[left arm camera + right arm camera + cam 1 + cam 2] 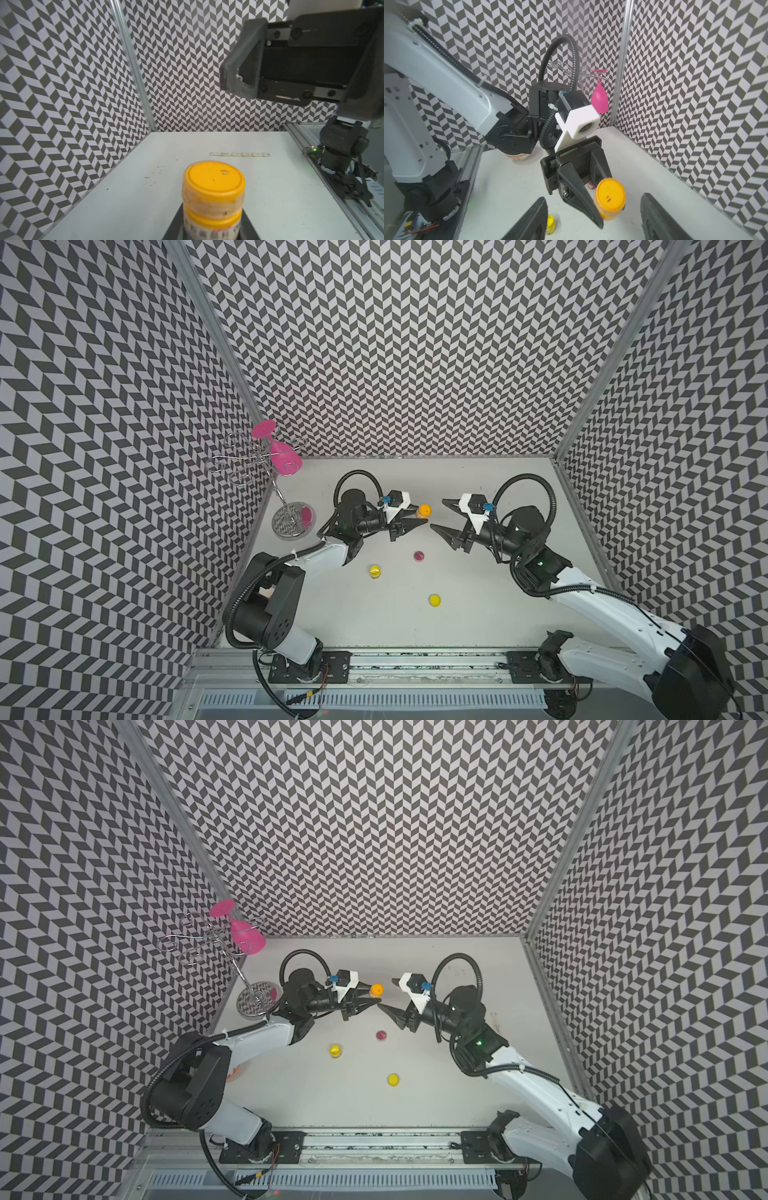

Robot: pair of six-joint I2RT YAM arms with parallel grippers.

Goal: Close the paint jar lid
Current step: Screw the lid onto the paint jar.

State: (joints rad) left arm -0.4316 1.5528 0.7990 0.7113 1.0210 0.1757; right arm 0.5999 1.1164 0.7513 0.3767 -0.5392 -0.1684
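In a top view's centre, the left gripper (419,515) pinches the orange paint jar (424,511), seemingly steadying it, while the right gripper (436,514), spread wide beside it, faces its lid (610,194), probably to tighten it.

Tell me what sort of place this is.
Most likely a robot manipulation test cell in a lab. Black-and-white chevron-patterned walls box in a plain white tabletop. A white-and-black left arm and right arm stand on an aluminium base rail. The props are small, such as an orange-lidded paint jar.
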